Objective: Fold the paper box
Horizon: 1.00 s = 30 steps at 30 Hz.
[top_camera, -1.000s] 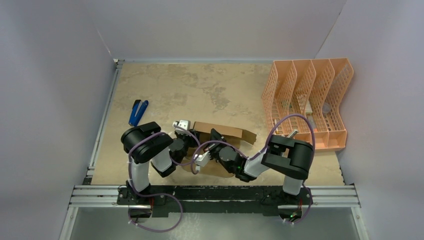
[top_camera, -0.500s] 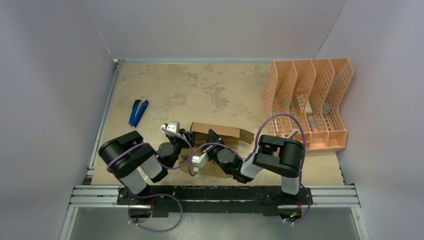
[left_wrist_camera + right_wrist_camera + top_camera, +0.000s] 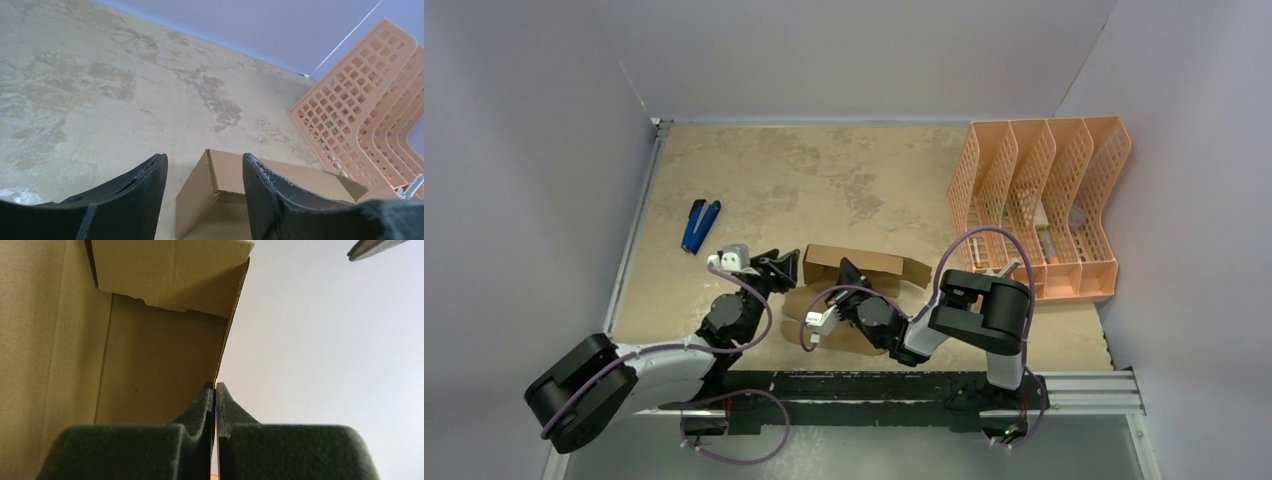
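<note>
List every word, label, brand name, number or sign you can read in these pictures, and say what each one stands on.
None can be read.
The paper box is plain brown cardboard, with no print on any face that shows.
The orange file organizer shows no label.
The blue tool near the left wall is too small to tell whether it bears a mark.
The table carries only mottled stains.

The right hand (image 3: 215, 390) has its two dark, matte fingers (image 3: 197, 407) pressed flat together on the thin raw edge of a brown cardboard paper box (image 3: 150, 360), whose plain inner wall fills the left side. Above that wall, a creased cardboard flap (image 3: 170, 270) of the box leans across. Right of the box there is only a pale lilac backdrop (image 3: 325, 365), and far up to the right of it a dark pointed tip (image 3: 372, 247) pokes into the corner.
</note>
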Tool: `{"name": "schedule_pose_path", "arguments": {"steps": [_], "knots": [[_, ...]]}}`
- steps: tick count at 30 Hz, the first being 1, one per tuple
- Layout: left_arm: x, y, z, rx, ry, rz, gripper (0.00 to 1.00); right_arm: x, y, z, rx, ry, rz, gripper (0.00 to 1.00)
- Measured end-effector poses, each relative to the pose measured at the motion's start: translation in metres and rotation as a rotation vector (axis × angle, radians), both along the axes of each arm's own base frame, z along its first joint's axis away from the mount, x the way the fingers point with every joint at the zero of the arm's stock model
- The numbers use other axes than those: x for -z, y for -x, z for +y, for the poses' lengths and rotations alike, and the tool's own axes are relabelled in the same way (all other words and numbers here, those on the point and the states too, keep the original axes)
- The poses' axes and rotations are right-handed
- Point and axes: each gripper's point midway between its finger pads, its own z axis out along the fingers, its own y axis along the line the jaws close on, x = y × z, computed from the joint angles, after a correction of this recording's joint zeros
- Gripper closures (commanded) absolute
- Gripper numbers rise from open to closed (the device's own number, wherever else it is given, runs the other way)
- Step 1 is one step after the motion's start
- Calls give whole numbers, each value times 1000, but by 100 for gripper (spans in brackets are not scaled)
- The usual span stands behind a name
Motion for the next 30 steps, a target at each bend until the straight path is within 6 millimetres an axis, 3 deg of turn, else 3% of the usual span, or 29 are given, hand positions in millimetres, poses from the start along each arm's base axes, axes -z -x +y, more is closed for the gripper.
{"name": "schedule_pose_path", "arguments": {"steps": [3,11,14,19,24,30], "knots": [[6,1,4,-15,-16,27,39,0,0,0,3,0,0,100],[55,2,5,-28,-96,181,32,1,-1,1,5,6,-8,100],[54,0,3,-34,-66,199,28,0,-2,1,6,7,-10,100],[30,-5,5,-67,26,171,27,0,-2,1,7,9,-12,100],[21,-15,0,-91,56,178,46,0,-2,1,7,9,-12,100],[50,-22,-5,-104,11,265,64,0,-1,1,5,14,-15,100]]}}
